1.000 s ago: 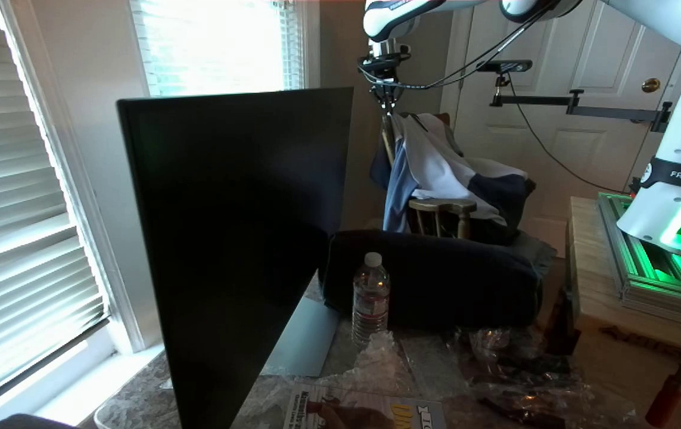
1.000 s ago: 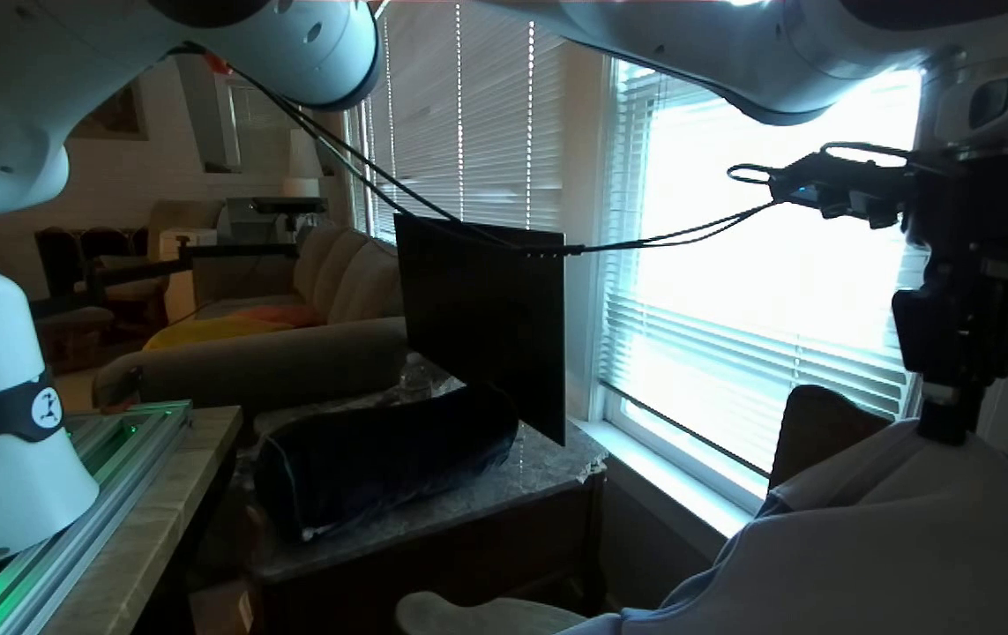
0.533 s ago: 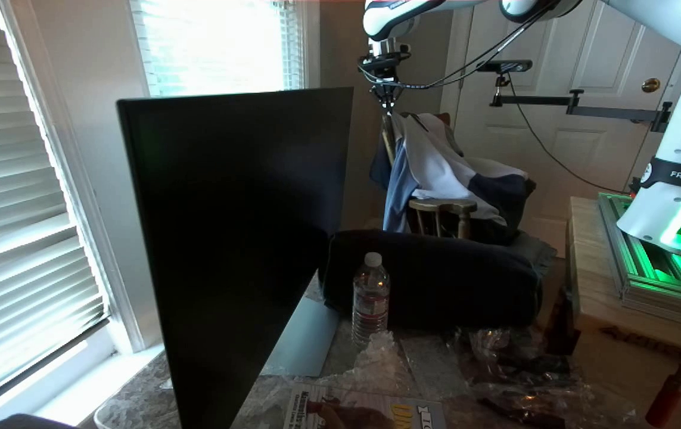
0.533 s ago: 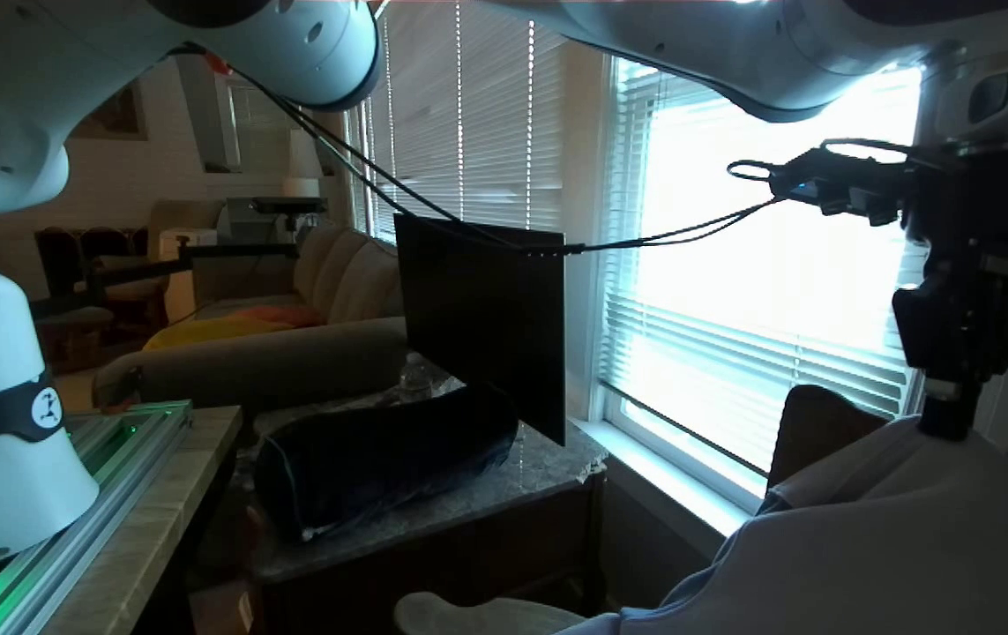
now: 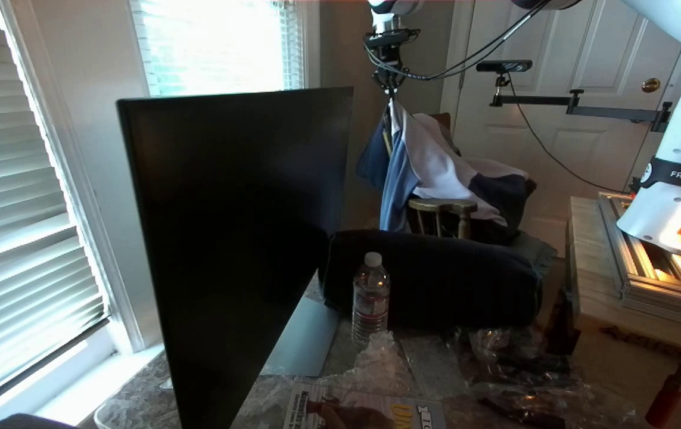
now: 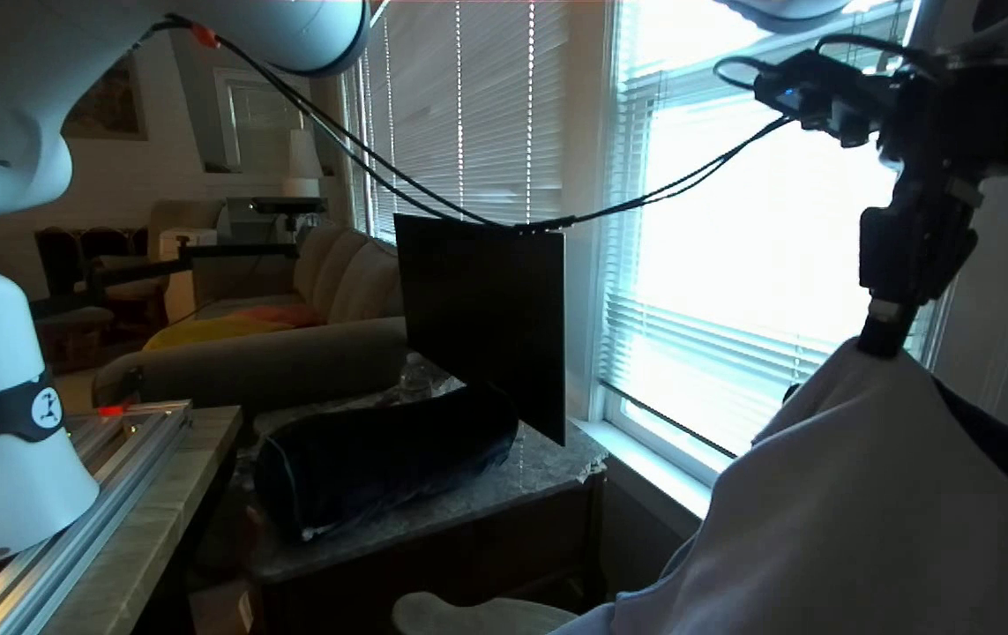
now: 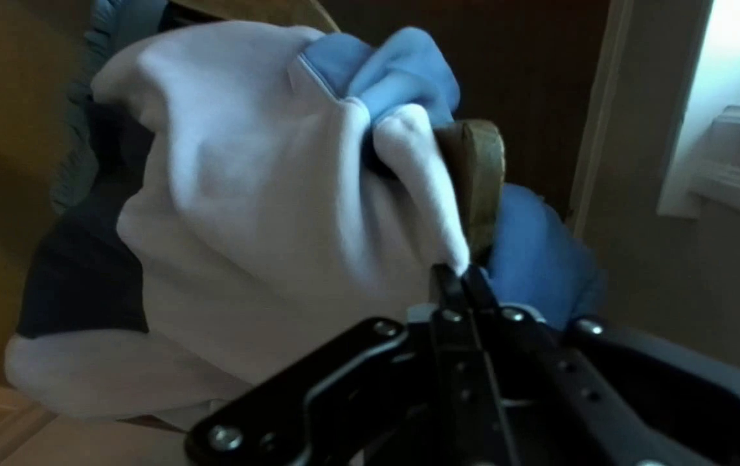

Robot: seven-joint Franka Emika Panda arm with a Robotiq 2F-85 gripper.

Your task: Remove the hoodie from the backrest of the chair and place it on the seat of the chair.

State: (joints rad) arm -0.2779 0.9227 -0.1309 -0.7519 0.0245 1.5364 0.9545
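The hoodie (image 5: 435, 158), white with blue and dark navy parts, drapes over the wooden chair (image 5: 442, 205). It also shows in an exterior view (image 6: 839, 520) and the wrist view (image 7: 246, 162). My gripper (image 7: 462, 270) is shut on a pinched fold of white cloth and pulls it to a peak. It shows in both exterior views (image 5: 391, 95) (image 6: 884, 339), above the draped cloth. The wooden backrest (image 7: 483, 178) shows just beyond the fingertips, with blue cloth on both sides of it. The rest of the hoodie still lies over the chair. The seat is hidden.
A large black panel (image 5: 233, 238) stands on a table with a water bottle (image 5: 371, 298) and a dark rounded cushion (image 5: 435, 280). A chair armrest (image 6: 486, 615) juts out below the hoodie. A window (image 6: 750, 265) is behind the gripper.
My gripper has risen and tilted, drawing the held cloth up into a peak. Blue cloth now hangs out further beside the backrest. The base light changed from green to yellowish white.
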